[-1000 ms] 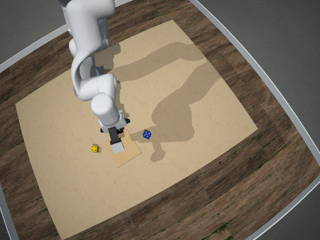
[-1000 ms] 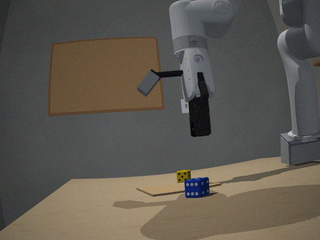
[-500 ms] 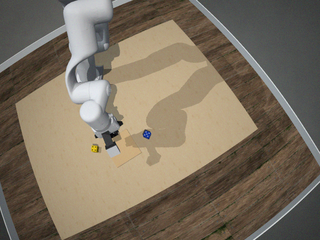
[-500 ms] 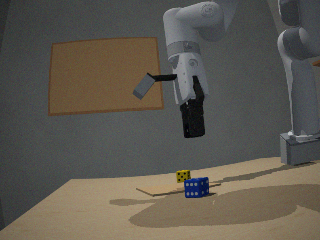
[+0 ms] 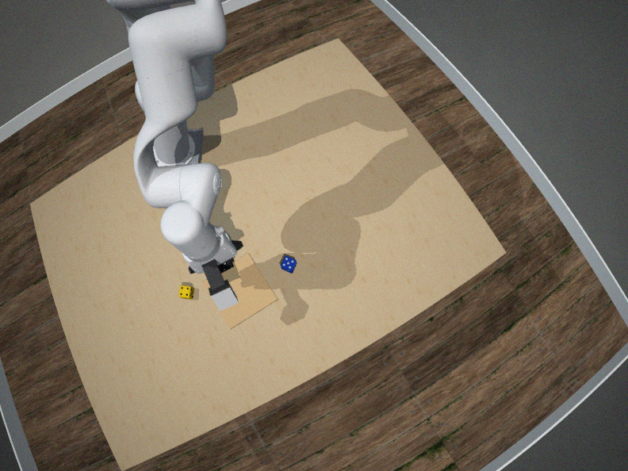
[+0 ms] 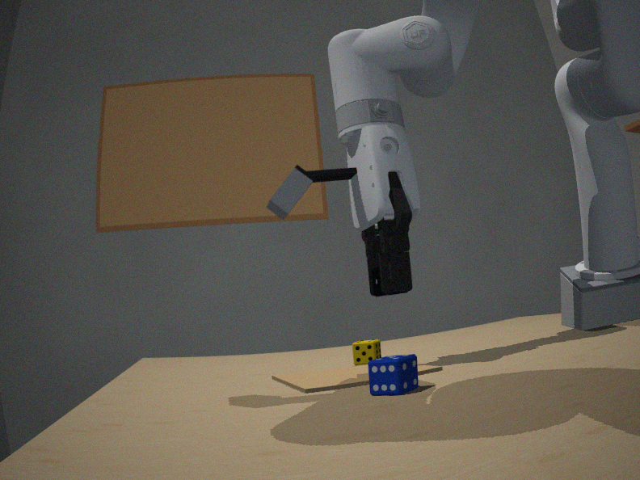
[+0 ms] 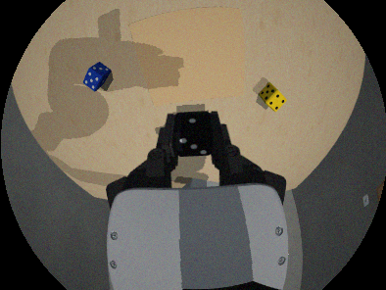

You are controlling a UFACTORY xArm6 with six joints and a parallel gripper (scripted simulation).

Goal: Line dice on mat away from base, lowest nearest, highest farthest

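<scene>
My gripper (image 6: pixel 391 281) hangs high above the table, over the edge of the mat nearest the robot's base. It is shut on a black die (image 7: pixel 193 135) with white pips, which shows between the fingers in the wrist view; in the exterior view the die is hard to tell from the black fingers. The small tan mat (image 5: pixel 248 293) lies flat on the table; it also shows in the exterior view (image 6: pixel 351 376) and the wrist view (image 7: pixel 196 50). A blue die (image 5: pixel 288 263) (image 6: pixel 393 374) (image 7: pixel 97 76) rests on the table just off one side of the mat. A yellow die (image 5: pixel 185 291) (image 6: pixel 366 351) (image 7: pixel 271 96) rests off the other side.
The robot's base (image 6: pixel 600 299) stands at the back of the table. The arm (image 5: pixel 172 151) reaches over the area behind the mat and casts a broad shadow by the blue die. The wrist camera box (image 5: pixel 224 297) overhangs the mat. An orange board (image 6: pixel 206 152) hangs on the far wall.
</scene>
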